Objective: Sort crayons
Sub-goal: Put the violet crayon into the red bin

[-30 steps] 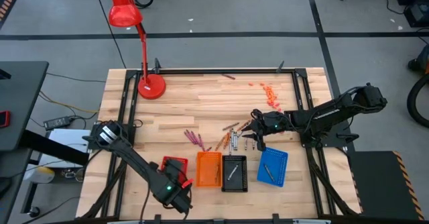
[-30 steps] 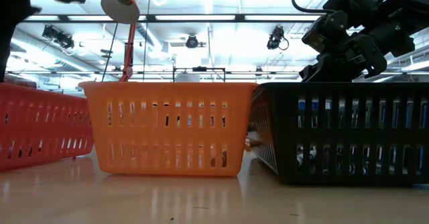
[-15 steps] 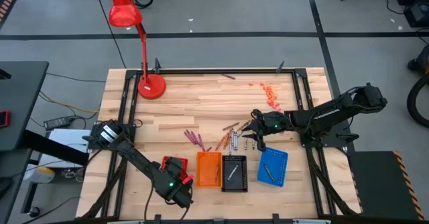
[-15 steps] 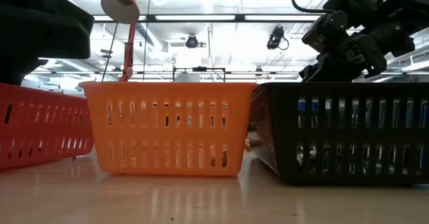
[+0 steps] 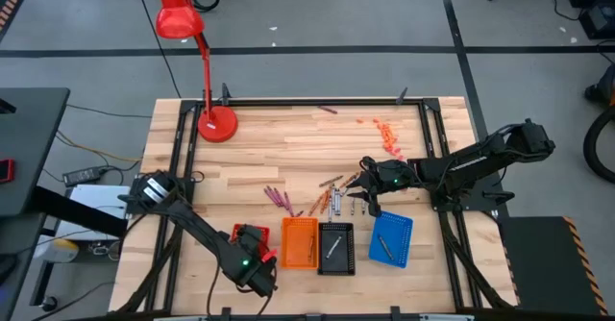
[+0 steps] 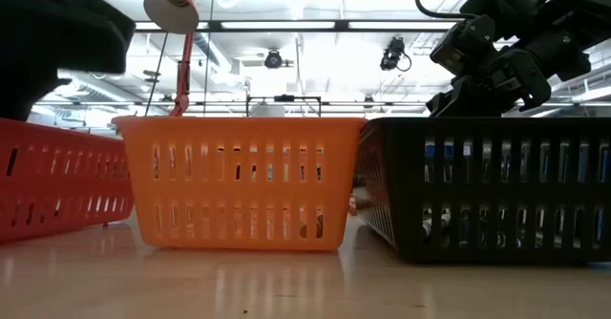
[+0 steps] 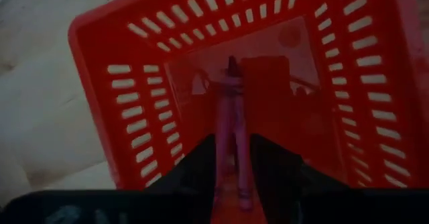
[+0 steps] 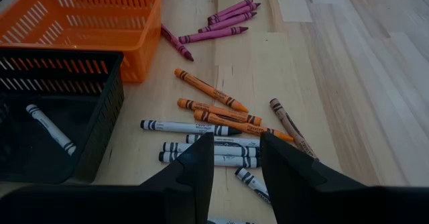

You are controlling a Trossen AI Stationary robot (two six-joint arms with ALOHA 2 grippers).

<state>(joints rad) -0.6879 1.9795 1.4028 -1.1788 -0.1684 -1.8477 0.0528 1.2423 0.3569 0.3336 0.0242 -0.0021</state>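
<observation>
At the near edge of the bench [image 5: 288,158], the left claw [image 7: 231,167] hangs over the red tray [image 7: 120,83]. A maroon-purple crayon [image 7: 229,127] lies between its parted fingers, long axis running straight out from the claw, tip pointing away into the tray; whether it is gripped or already let go cannot be told. Farther in, the right claw [image 8: 236,160] hovers released over the loose crayons [image 8: 214,127], which lie mostly crosswise to its fingers, directly beneath and ahead. It is the nearer arm to that pile.
</observation>
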